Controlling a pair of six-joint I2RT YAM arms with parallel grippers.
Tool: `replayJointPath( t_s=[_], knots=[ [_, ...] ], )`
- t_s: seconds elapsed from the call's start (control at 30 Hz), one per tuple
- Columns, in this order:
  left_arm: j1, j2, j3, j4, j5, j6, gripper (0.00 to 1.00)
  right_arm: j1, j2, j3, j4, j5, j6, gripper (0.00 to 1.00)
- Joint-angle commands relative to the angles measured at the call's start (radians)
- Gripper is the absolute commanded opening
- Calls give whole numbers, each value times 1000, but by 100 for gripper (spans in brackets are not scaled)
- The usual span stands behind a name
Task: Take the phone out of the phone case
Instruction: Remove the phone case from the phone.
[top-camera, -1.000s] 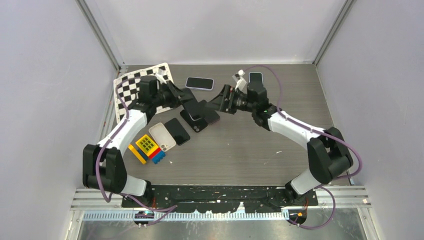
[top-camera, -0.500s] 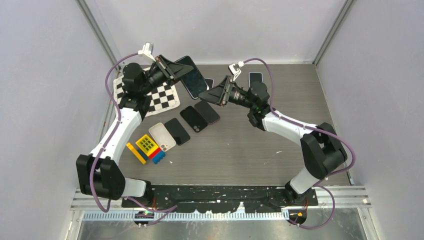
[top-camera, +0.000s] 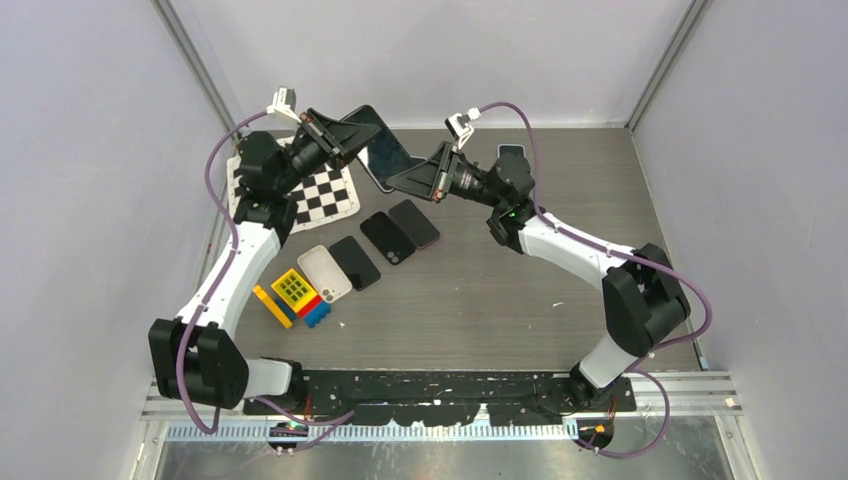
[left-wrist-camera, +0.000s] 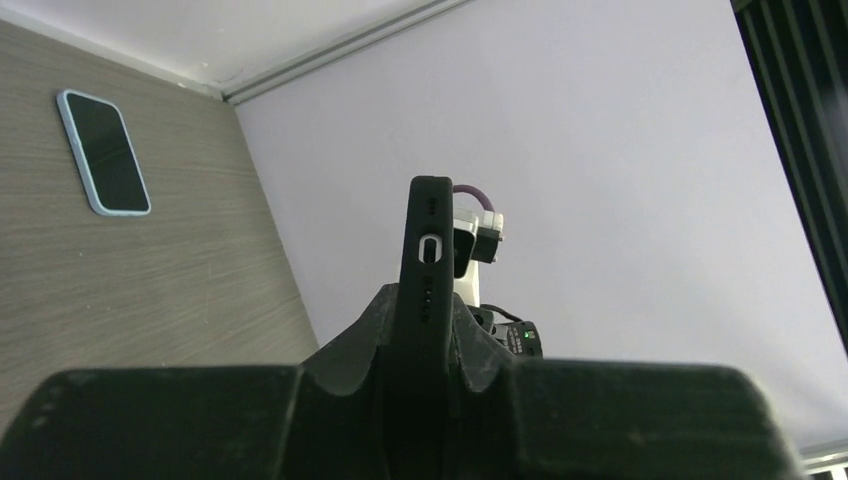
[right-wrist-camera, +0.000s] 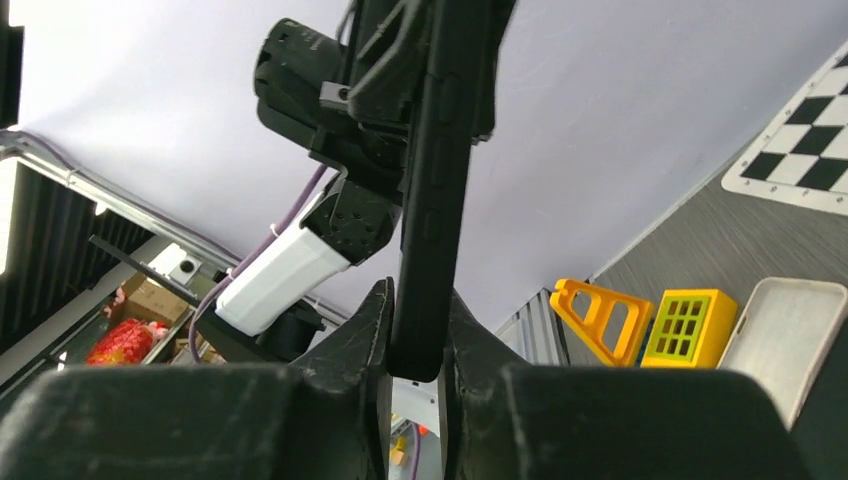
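Observation:
A phone in a black phone case (top-camera: 383, 150) is held in the air above the back of the table, tilted. My left gripper (top-camera: 345, 135) is shut on one end of it; in the left wrist view the cased phone (left-wrist-camera: 428, 250) stands edge-on between the fingers of that gripper (left-wrist-camera: 425, 300), port end up. My right gripper (top-camera: 405, 178) has closed on the opposite end. In the right wrist view the black edge (right-wrist-camera: 440, 180) sits pinched between the fingers of the right gripper (right-wrist-camera: 418, 300), with the left arm behind it.
Three dark phones (top-camera: 412, 222) (top-camera: 387, 237) (top-camera: 355, 262) and a white empty case (top-camera: 324, 273) lie in a row on the table. Coloured blocks (top-camera: 293, 292) sit left of them. A checkerboard (top-camera: 320, 195) lies at back left, another phone (top-camera: 511, 152) at back right.
The left arm has lifted the cased phone off the table, up and back. The right gripper rose with it and went from open to closed on the phone's other end.

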Motion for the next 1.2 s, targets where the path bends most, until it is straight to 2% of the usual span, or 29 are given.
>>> replayJointPath(
  t_s=[0.0,0.07,0.17,0.33,0.43,0.47,0.5,0.57,0.63,0.93,1.07,1.17],
  knots=[
    [-6,-59,9,80,-30,-38,0,17,-3,61,-205,46,-173,10],
    [-7,-66,6,69,-39,-33,0,27,-19,80,-352,91,-273,2],
    [-7,-74,8,22,-56,-25,0,43,-47,110,-597,219,-414,1],
    [-7,-88,27,-163,-96,4,0,48,-67,106,-675,299,-491,1],
    [-6,-93,18,-212,-111,14,0,48,-71,94,-614,252,-466,4],
    [-6,-94,14,-215,-114,13,0,48,-71,84,-597,225,-443,14],
    [-7,-94,10,-213,-116,12,0,48,-70,79,-556,212,-432,20],
    [-7,-95,4,-212,-123,9,0,47,-68,60,-486,166,-381,43],
    [-7,-97,4,-210,-136,14,0,48,-65,42,-427,134,-354,49],
    [-6,-88,10,-216,-161,19,0,48,-33,-9,-218,25,-279,48],
    [-6,-89,5,-235,-176,3,0,50,-13,-21,-126,-11,-227,57],
    [-7,-94,0,-244,-189,-6,0,51,-2,-24,-91,-21,-207,59]
  ],
)
